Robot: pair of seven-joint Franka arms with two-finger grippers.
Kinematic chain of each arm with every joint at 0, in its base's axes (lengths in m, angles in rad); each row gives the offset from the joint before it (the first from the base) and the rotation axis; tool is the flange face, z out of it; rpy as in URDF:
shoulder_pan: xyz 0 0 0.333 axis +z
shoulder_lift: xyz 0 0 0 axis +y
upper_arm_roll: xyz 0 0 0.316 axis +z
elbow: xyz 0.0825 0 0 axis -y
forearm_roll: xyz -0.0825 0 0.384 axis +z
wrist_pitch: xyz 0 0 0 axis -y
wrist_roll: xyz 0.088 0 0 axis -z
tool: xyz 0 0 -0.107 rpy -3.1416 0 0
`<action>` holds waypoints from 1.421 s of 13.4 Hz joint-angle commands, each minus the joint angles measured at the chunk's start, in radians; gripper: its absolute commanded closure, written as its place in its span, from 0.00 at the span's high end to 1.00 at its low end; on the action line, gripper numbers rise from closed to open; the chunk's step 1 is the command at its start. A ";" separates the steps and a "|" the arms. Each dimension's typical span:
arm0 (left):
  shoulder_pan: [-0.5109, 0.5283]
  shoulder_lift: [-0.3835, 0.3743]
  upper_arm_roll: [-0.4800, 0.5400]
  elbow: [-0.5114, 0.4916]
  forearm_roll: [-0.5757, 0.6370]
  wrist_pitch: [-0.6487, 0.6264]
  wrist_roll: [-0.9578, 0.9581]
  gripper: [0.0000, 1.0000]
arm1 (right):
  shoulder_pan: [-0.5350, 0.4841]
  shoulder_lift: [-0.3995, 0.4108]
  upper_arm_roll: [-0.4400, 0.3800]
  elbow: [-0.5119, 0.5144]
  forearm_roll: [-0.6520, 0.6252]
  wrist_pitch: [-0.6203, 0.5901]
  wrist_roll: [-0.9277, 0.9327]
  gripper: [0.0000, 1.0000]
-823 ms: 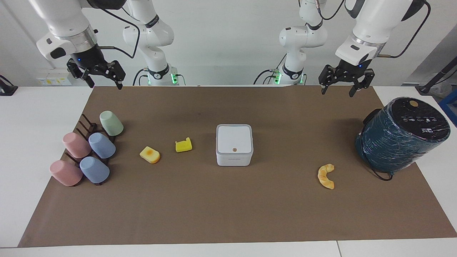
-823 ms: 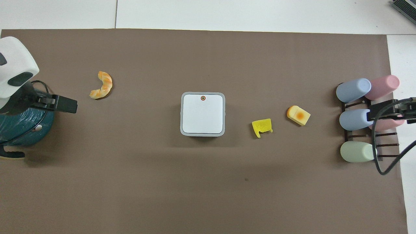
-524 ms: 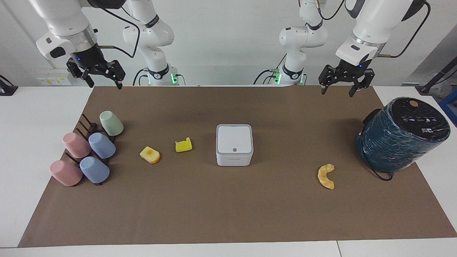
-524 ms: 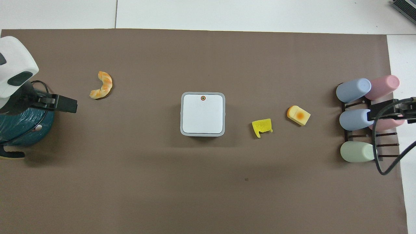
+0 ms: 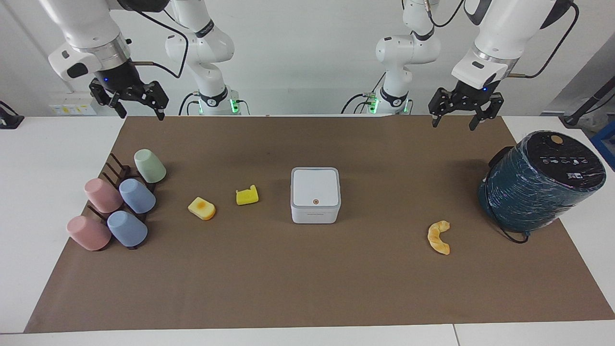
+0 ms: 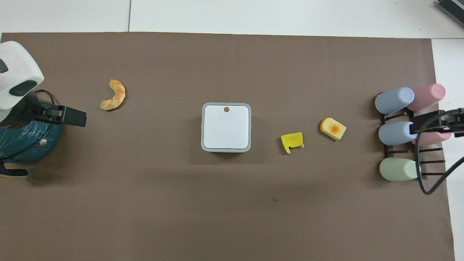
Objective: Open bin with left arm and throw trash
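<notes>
Facing view: nothing done yet. The bin point(image 5: 315, 194) sits lid-down at desk centre, toast point(image 5: 202, 208), block point(image 5: 247, 195) and croissant point(image 5: 438, 237) unbinned; left gripper point(image 5: 457, 117) and right gripper point(image 5: 142, 108) hang open-jawed above the robots' edge.

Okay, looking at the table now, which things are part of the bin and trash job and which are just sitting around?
Part of the job:
small white square bin, lid closed
yellow toast slice
bright yellow notched block
golden curved croissant
left gripper, open

Lying about:
pastel cups on dark rack
dark teal cylinder
right gripper, waiting
</notes>
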 commanded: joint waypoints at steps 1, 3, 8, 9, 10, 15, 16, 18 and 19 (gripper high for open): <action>-0.009 -0.023 0.008 -0.022 -0.012 -0.011 -0.005 1.00 | -0.002 -0.022 0.000 -0.031 0.007 0.018 0.010 1.00; -0.011 -0.023 0.008 -0.022 -0.012 -0.011 -0.016 1.00 | -0.002 -0.022 0.000 -0.031 0.007 0.019 0.010 1.00; -0.011 -0.032 0.008 -0.039 -0.012 0.001 -0.018 1.00 | -0.002 -0.022 0.000 -0.031 0.007 0.019 0.010 1.00; -0.011 -0.032 0.008 -0.039 -0.012 -0.001 -0.016 1.00 | -0.002 -0.022 0.000 -0.031 0.007 0.018 0.010 1.00; -0.011 -0.032 0.008 -0.039 -0.012 -0.001 -0.016 1.00 | -0.002 -0.022 0.000 -0.031 0.007 0.019 0.010 1.00; -0.014 -0.032 0.006 -0.039 -0.011 0.001 -0.018 1.00 | -0.002 -0.022 0.000 -0.031 0.007 0.019 0.010 1.00; -0.029 -0.032 0.006 -0.041 -0.012 0.006 -0.022 1.00 | -0.002 -0.022 0.000 -0.031 0.007 0.019 0.010 1.00; -0.078 -0.032 0.006 -0.048 -0.012 0.041 -0.105 1.00 | -0.002 -0.022 0.000 -0.031 0.007 0.019 0.010 1.00; -0.106 -0.037 0.006 -0.062 -0.012 0.065 -0.145 1.00 | -0.002 -0.022 0.000 -0.031 0.007 0.018 0.010 1.00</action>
